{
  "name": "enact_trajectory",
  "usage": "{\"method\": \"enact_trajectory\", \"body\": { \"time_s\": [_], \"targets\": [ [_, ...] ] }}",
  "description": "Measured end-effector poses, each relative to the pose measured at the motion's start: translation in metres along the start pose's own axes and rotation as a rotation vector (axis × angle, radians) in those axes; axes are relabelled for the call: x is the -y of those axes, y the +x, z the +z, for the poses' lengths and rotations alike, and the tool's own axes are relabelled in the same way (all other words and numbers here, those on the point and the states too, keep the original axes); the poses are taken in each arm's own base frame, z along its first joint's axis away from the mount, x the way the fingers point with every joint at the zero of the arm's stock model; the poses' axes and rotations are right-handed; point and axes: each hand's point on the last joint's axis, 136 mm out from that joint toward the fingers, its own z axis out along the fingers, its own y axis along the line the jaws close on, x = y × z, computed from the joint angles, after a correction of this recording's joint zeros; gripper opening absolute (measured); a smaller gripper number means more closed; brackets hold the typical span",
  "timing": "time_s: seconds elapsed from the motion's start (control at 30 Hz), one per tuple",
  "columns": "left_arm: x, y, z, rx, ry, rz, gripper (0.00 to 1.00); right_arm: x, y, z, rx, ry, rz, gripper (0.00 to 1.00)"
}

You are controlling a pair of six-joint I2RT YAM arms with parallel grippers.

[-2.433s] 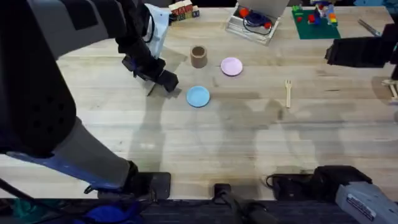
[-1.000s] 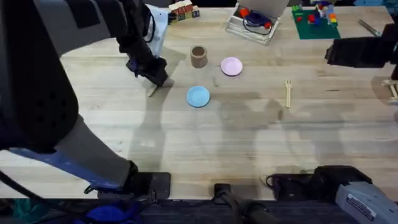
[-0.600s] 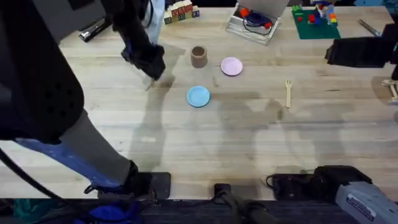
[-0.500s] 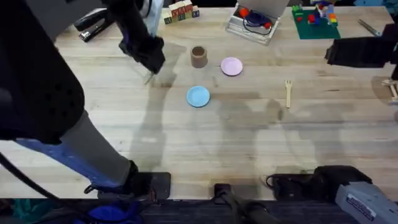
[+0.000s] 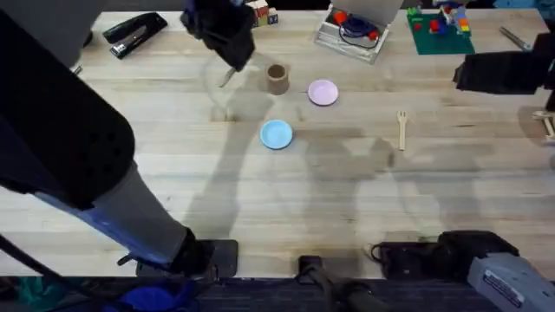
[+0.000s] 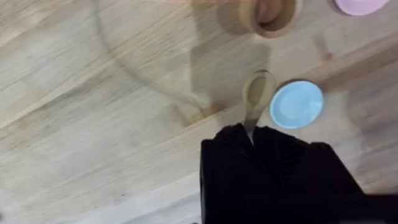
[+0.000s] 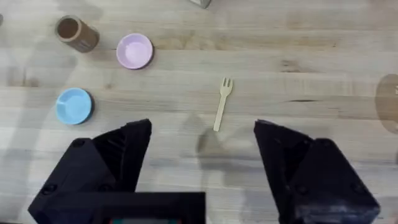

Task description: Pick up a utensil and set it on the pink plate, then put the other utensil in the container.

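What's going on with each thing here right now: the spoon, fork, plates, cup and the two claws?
Spoon: held in the left gripper, off the table.
Fork: flat on the table, untouched.
Pink plate: empty.
Blue plate: empty.
Cup: upright, empty.
Right gripper: open, holding nothing.

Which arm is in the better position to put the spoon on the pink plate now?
The left. The left gripper already holds the wooden spoon, lifted near the cup; the pink plate lies just past it. The right gripper is open off to the right of the fork.
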Motion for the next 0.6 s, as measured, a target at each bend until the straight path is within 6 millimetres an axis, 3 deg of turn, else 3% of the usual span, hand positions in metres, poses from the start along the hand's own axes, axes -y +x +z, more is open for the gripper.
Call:
{"method": "enact_trajectory", "body": {
  "time_s": [0.4,0.6],
  "targets": [
    [0.083,-0.020,0.002,0.050,0.034,0.122,0.041,0.000,0.000,0.000,0.000,0.000,0.000,0.996],
    [0.106,-0.035,0.001,0.113,0.047,0.132,0.041,0.000,0.000,0.000,0.000,0.000,0.000,0.996]
  ]
}}
